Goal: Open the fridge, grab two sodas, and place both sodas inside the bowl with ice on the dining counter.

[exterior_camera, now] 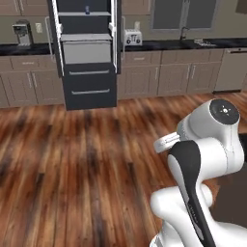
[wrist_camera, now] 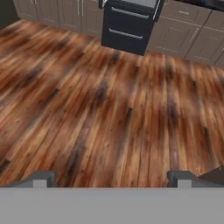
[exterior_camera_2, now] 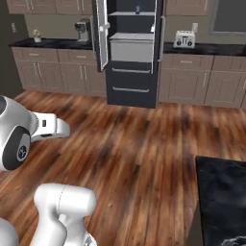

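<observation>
at the bottom of the hand view the gripper [wrist_camera: 112,177] shows its two dark finger tips set far apart, one at lower left and one at lower right, with bare wood floor [wrist_camera: 100,100] between them and nothing held. in the lower right of the right base view, a corner of the dining counter [exterior_camera_2: 223,202] with its black veined top comes in close to the base. beyond it the brown plank floor runs up the middle of all three views.

at the far wall, top centre-left of the left base view, the fridge [exterior_camera: 89,89] stands with both upper doors swung open, light grey shelves showing inside and two lower drawers shut. a small blue soda [exterior_camera: 87,9] sits on the upper shelf at the very top of the frame; the other soda i cannot make out. a toaster [exterior_camera: 132,37] and a coffee machine [exterior_camera: 21,33] sit on the wall counter [exterior_camera: 193,45] either side of the fridge.
</observation>
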